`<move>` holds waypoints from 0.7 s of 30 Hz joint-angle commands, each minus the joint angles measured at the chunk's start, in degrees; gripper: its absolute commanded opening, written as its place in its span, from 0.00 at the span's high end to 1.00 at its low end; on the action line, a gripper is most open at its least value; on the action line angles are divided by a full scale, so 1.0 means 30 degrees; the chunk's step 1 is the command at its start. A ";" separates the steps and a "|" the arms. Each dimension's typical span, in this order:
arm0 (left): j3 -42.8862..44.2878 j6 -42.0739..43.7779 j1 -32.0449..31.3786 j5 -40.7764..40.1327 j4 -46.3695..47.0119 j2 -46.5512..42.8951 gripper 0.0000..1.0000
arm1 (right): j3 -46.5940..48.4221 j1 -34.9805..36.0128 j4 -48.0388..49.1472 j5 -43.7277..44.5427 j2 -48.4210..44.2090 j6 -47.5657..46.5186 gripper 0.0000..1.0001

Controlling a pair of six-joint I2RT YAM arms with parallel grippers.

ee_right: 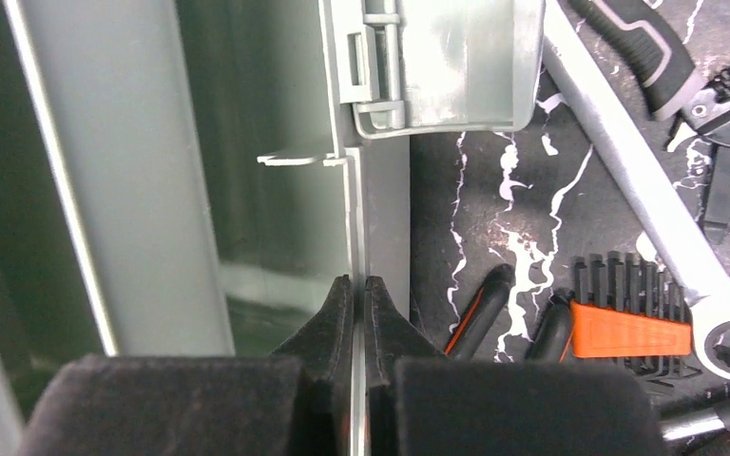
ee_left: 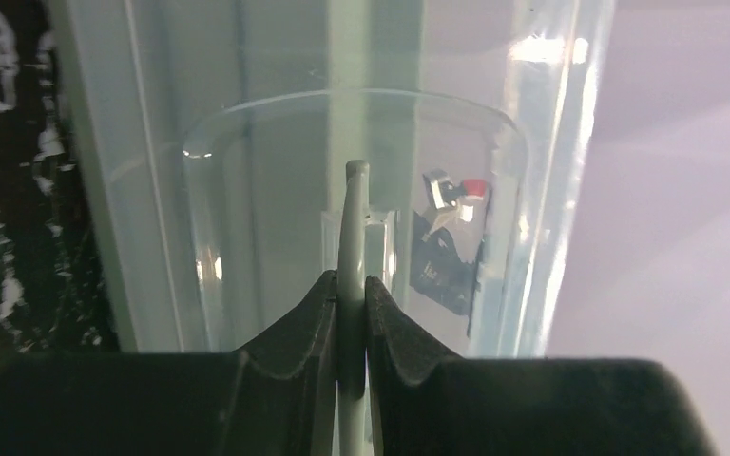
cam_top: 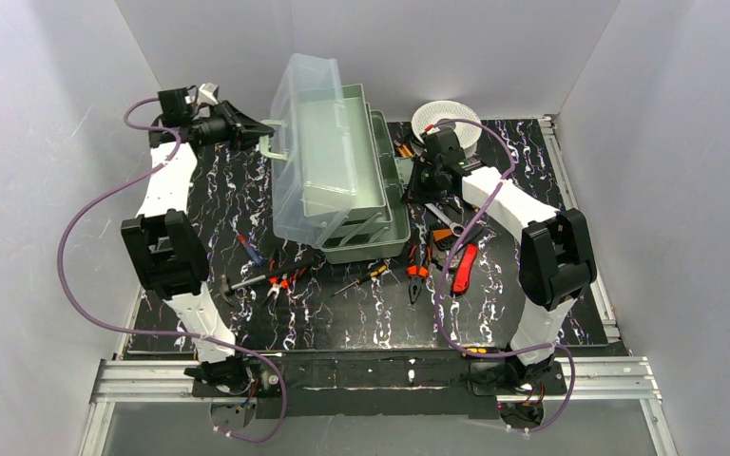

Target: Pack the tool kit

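Left end effector [ee_left: 352, 283] is clamped on a thin sage-green strip. This is most likely the handle [ee_left: 354, 214] of the lid [ee_left: 247, 190], though the view is too close to rule out a latch. Seen from above, that grip explains why the translucent lid stands propped up and tilted rather than lying flat: the arm holds it open so the inside is reachable.

Right end effector [ee_right: 357, 285] is pinched together on the thin right-hand wall of the toolbox [ee_right: 385, 214], just below a hinged latch [ee_right: 380, 57]. I judge this a bracing hold, steadying the base so it neither slides nor tips under the pull on the lid.

The toolbox sits mid-surface [cam_top: 361, 313], toward the back wall. Most hand tools lie loose around it:
- Orange-handled pliers [cam_top: 416, 277] and a red knife [cam_top: 464, 264] sit in front of its right corner.
- A small screwdriver [cam_top: 376, 273] lies near the front edge.
- A wrench [ee_right: 627, 161] and an orange bit holder [ee_right: 627, 328] are just beside the right grip.

A white spool [cam_top: 447, 119] stands behind the right arm. With both arms committed to the box, packing likely needs one of them to let go first.
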 commanded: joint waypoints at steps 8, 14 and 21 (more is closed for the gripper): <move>-0.2385 0.2559 0.3577 -0.1791 -0.1214 -0.1518 1.00 | -0.0819 -0.0335 0.0269 0.2914 -0.0911 0.0650 0.99; -0.2425 0.2580 0.3945 -0.1515 -0.0538 -0.0847 0.42 | -0.1493 -0.0131 0.1442 0.1675 -0.1088 0.1322 0.99; -0.4841 0.2514 0.4647 -0.3348 0.0631 -0.3170 0.04 | -0.1277 -0.0126 0.1481 0.1383 -0.1048 0.1342 0.99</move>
